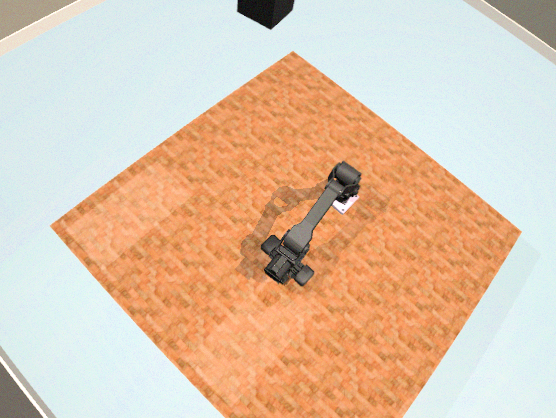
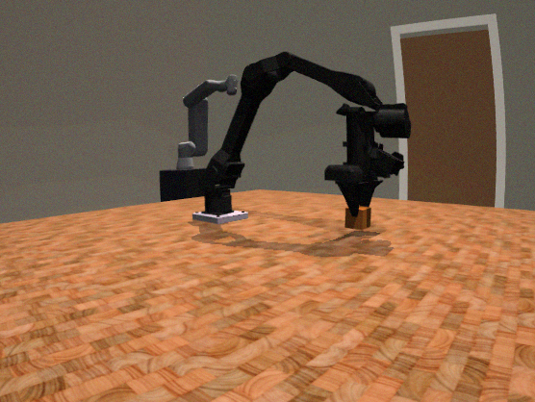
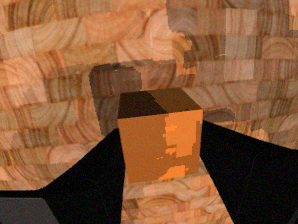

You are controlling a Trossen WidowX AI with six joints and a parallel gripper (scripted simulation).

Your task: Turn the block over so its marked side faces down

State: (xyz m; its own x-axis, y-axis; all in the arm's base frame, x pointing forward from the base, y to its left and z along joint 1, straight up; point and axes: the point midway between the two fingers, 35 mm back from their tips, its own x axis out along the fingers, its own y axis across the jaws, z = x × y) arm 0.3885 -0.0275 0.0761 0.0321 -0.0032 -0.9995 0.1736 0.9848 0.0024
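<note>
Now clamped on the orange block (image 3: 160,144), fingers pressed against its left and right sides, gripper (image 2: 358,208) pointing straight down. No readable writing or brand anywhere; only a paler blotchy patch on the block face seen from the wrist. From the exterior view, block (image 2: 358,217) sitting on the wooden table (image 2: 241,313) under the fingertips, door (image 2: 449,115) behind. From the top view, block completely hidden beneath the wrist.
</note>
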